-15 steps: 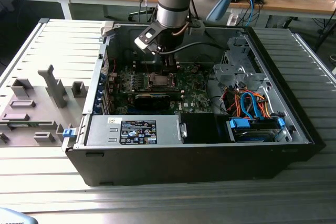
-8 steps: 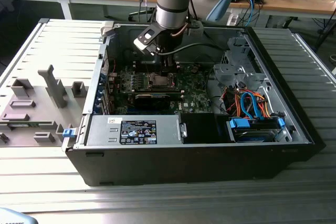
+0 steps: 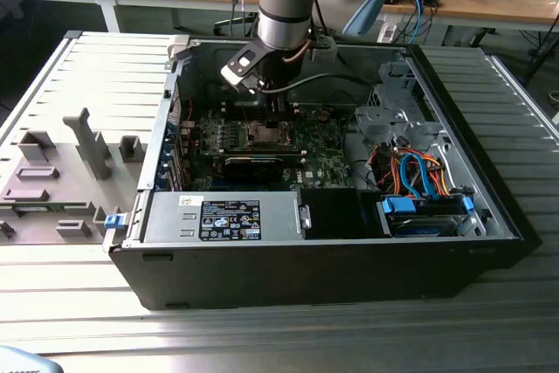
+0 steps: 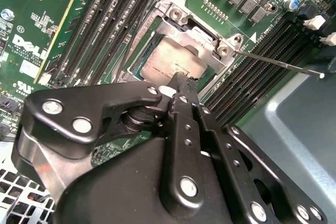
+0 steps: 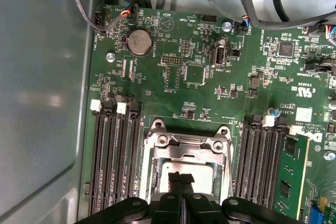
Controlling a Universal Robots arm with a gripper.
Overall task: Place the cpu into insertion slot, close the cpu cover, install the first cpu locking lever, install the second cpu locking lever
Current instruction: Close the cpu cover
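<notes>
In both wrist views the cpu [image 4: 169, 60] [image 5: 202, 173] lies flat in the insertion slot [image 4: 132, 62] [image 5: 148, 162], its dull silver top showing. The cpu cover [image 4: 181, 17] [image 5: 186, 148], a silver frame, lies down around the chip. My gripper [image 4: 181, 83] [image 5: 181, 178] is shut with nothing between its black fingers, and the tips sit right at the chip's near edge. A thin metal locking lever [image 4: 278, 62] sticks out sideways from the socket corner. In the exterior view the gripper [image 3: 276, 118] hangs over the socket [image 3: 266, 134] inside the open case.
Black memory slots [image 5: 113, 156] [image 5: 260, 156] flank the socket. The case wall [image 5: 42, 103] rises close on one side. A long black card [image 3: 253, 166], a labelled power supply box [image 3: 229, 218] and blue and orange cables [image 3: 415, 172] fill the case around the board.
</notes>
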